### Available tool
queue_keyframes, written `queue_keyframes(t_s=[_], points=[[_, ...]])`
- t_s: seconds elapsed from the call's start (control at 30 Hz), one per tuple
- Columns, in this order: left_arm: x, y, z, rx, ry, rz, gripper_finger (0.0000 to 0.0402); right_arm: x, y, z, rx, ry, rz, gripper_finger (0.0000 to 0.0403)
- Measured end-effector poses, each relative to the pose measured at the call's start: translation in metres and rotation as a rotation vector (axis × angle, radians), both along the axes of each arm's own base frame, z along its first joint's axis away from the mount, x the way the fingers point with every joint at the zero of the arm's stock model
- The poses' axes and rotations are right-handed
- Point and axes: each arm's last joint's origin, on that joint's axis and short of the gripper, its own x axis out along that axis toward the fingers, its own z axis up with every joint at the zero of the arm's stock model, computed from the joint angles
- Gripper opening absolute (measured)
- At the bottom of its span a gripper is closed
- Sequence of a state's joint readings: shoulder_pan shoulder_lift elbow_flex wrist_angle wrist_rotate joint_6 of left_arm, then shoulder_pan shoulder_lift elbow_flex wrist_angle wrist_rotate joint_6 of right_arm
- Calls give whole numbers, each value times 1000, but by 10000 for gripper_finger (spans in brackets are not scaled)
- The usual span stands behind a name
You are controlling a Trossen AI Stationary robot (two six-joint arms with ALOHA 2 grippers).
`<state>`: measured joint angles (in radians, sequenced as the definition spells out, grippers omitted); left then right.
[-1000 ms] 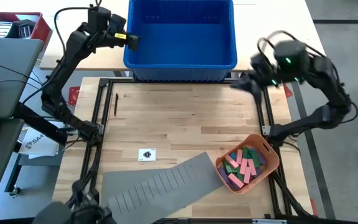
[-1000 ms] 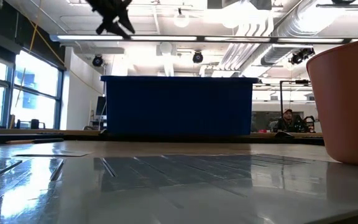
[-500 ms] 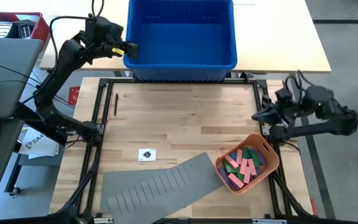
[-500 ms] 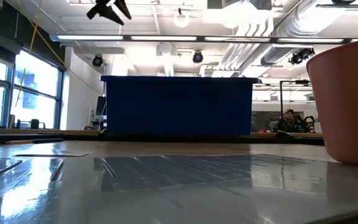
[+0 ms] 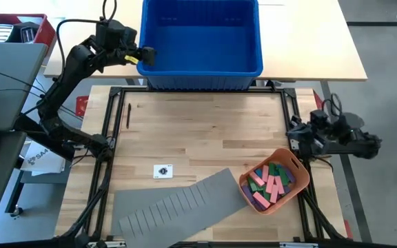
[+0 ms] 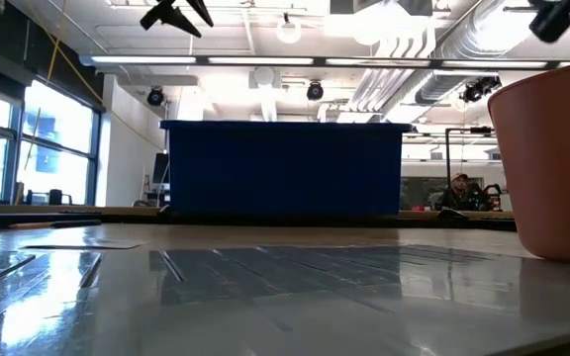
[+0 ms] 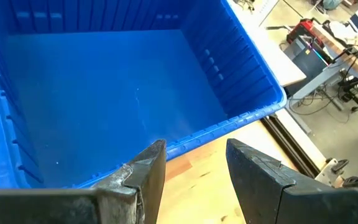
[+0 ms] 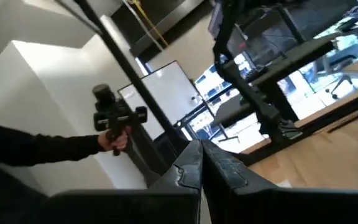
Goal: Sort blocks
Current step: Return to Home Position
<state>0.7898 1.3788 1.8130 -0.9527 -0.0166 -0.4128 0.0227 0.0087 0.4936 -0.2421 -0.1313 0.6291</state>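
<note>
The left gripper (image 5: 145, 55) hovers at the upper left, just beside the left wall of the blue bin (image 5: 202, 81), its fingers spread and empty. At the right edge the right gripper (image 5: 298, 132) is held high, fingers pressed together, seemingly on nothing. The blocks (image 5: 270, 182) lie heaped in the orange bin (image 5: 285, 153), lower right.

An industrial lab: exposed ceiling ducts (image 6: 433, 59), long strip light (image 6: 265, 61), cluttered workbench (image 7: 328, 37).

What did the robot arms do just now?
The right gripper pulled back from the blue bin and folded down at the table's right edge. The left gripper barely shifted. The orange bin, blocks and grey sheet stayed put.
</note>
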Motion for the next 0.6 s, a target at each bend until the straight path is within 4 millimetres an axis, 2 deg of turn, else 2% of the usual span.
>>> queue_keyframes(t_s=[0.27, 0.6], points=[[2, -2, -1, -20, -7, 1, 163, 21, 0, -28, -37, 58, -25, 0], [5, -7, -2, -28, 5, -16, 163, 44, -1, -70, -14, 1, -65, 0]])
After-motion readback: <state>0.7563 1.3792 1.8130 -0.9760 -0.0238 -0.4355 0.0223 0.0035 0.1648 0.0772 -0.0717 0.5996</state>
